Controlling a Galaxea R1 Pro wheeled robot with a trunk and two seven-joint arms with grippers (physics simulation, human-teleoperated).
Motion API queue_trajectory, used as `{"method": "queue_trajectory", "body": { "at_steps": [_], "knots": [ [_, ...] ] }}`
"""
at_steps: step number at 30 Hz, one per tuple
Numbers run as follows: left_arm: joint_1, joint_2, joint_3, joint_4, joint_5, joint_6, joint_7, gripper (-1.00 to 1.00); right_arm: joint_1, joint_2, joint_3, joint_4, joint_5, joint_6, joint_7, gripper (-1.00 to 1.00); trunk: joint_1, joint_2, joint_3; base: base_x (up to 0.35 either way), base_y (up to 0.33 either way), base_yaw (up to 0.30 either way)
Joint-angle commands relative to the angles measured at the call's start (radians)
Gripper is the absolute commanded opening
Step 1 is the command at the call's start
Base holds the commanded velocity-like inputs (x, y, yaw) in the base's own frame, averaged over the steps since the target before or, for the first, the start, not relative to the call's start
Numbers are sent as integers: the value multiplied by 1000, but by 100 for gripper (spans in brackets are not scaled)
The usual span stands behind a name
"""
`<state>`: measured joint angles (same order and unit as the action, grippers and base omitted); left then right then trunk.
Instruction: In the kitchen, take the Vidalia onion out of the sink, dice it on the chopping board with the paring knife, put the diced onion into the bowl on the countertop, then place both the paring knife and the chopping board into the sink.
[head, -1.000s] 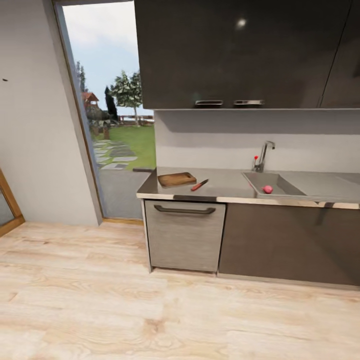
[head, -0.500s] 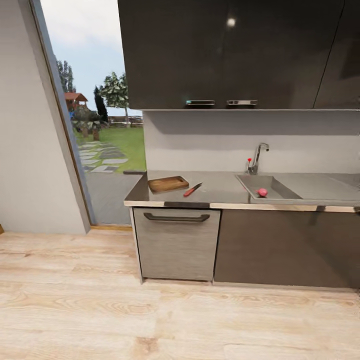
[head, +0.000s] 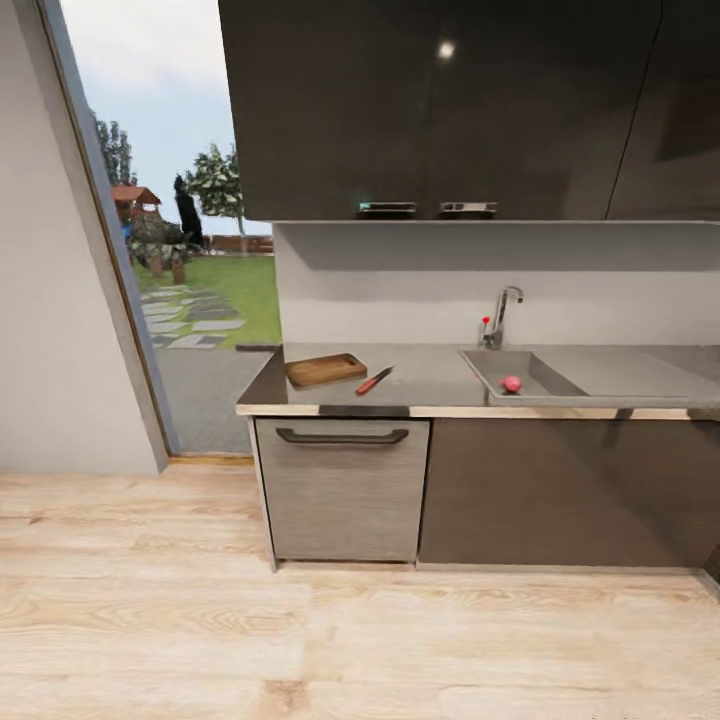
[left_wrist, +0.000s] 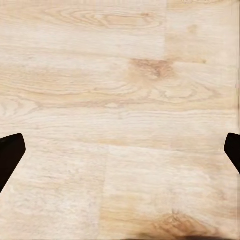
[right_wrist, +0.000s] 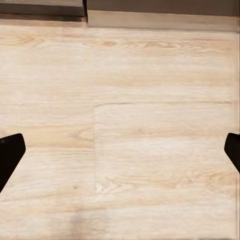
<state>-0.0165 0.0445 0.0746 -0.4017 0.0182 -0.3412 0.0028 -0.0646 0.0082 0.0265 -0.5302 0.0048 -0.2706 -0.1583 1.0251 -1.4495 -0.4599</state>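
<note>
Onion (head: 511, 384) sits in the sink (head: 540, 374) basin, near its front wall, tap (head: 498, 317) behind. Chopping board (head: 324, 369) lies flat at the countertop (head: 430, 377) end nearest the doorway (head: 170, 250), paring knife (head: 374, 380) just beside it, between board and sink, not touching either. All of it is well ahead of my hands. Left gripper (left_wrist: 120, 150) spread wide, nothing between the tips, aimed at bare wood floor (left_wrist: 120, 100). Right gripper (right_wrist: 120, 150) likewise wide apart, empty, over floor near the cabinet base (right_wrist: 42, 7).
</note>
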Motion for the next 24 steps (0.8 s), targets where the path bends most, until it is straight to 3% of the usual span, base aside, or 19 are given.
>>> {"method": "queue_trajectory", "body": {
  "at_steps": [1, 24],
  "knots": [
    [0, 0, 1, 1, 2, -3, 0, 100, 0, -2, 3, 1, 1, -3, -5, 100, 0, -1, 0, 0, 0, -187],
    [0, 0, 1, 1, 2, -3, 0, 100, 0, -5, 4, 1, 1, -4, -4, 100, 0, -1, 1, 0, 0, -15]
  ]
}}
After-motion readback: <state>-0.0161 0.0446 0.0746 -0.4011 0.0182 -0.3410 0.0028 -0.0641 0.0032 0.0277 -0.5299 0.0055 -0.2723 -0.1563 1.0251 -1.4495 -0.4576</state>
